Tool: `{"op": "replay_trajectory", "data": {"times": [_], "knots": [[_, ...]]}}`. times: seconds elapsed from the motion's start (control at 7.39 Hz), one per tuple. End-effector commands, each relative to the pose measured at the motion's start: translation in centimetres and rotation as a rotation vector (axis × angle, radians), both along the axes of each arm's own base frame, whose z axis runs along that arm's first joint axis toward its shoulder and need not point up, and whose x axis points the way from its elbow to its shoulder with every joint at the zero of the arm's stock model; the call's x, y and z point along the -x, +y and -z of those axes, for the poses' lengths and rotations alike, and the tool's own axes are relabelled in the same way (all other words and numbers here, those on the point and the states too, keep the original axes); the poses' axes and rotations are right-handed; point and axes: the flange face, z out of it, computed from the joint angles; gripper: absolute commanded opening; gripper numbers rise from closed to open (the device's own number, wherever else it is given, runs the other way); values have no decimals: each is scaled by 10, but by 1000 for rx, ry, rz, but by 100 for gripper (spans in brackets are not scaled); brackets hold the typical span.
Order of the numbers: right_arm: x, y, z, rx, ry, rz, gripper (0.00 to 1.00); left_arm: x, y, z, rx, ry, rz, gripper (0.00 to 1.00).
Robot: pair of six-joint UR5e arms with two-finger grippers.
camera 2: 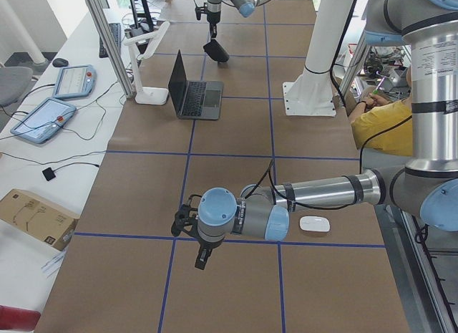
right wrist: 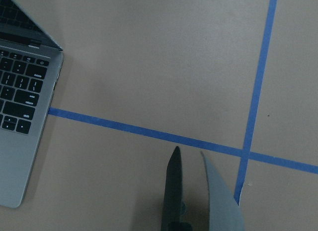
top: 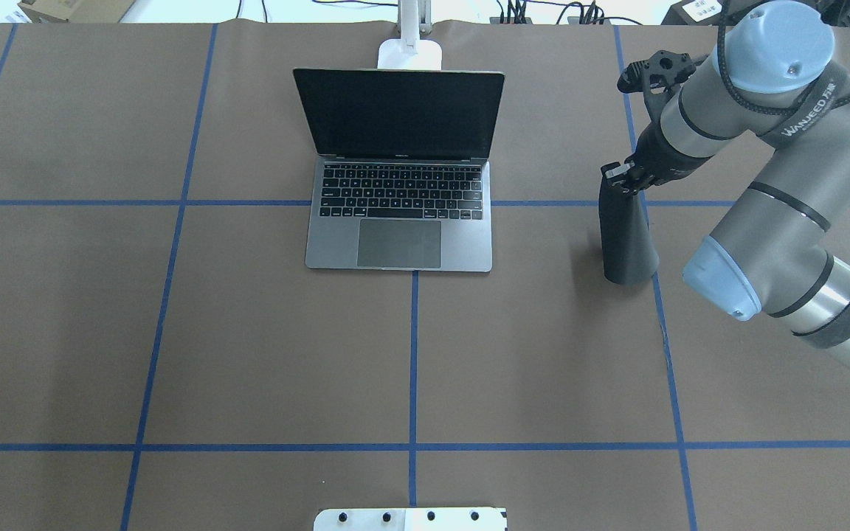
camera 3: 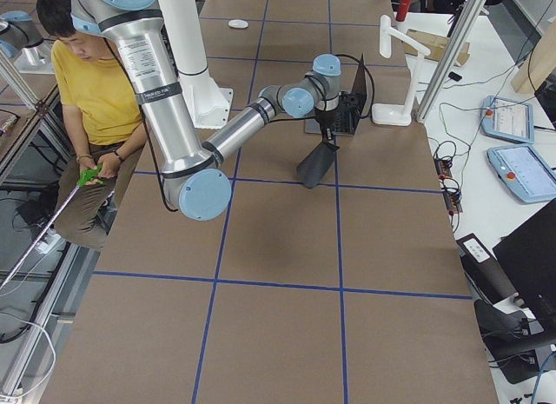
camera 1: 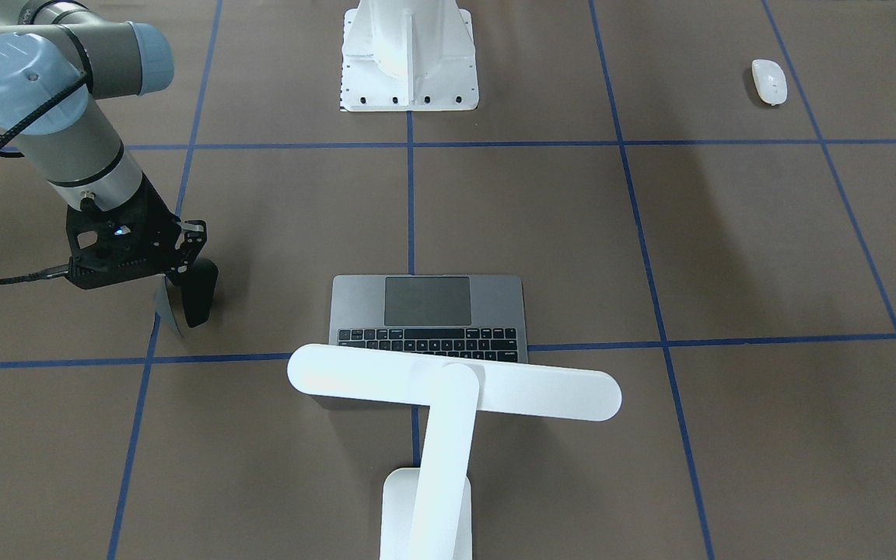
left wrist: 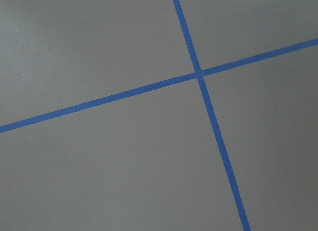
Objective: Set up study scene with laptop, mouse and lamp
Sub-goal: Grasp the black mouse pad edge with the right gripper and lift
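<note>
The laptop (top: 399,228) stands open at the table's middle, screen dark; it also shows in the front view (camera 1: 428,303). The white lamp (camera 1: 448,389) stands behind it, its bar head over the screen. The white mouse (camera 1: 769,82) (camera 2: 314,223) lies alone near the robot's left side, beside the left arm. My right gripper (top: 619,175) is shut on a black mouse pad (top: 626,243), which hangs curled to the right of the laptop. My left gripper (camera 2: 202,258) hovers low over bare paper; I cannot tell whether it is open.
The white bolted pedestal (camera 1: 409,54) stands at the robot's side of the table. A person in yellow (camera 3: 87,91) sits beside it. Blue tape lines cross the brown paper. Tablets and cables lie beyond the far edge (camera 2: 43,118).
</note>
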Motion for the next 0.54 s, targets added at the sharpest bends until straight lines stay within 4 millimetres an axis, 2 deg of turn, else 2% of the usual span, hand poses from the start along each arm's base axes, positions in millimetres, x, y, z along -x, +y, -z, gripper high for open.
{"op": "replay_trajectory", "data": {"times": [0.0,0.41], "knots": [[14,0,28,18,-54,-39,0,0,0,0,0,0,1,100],[16,5,26,33,-134,-57,0,0,-2,1,-3,0,1,100]]}}
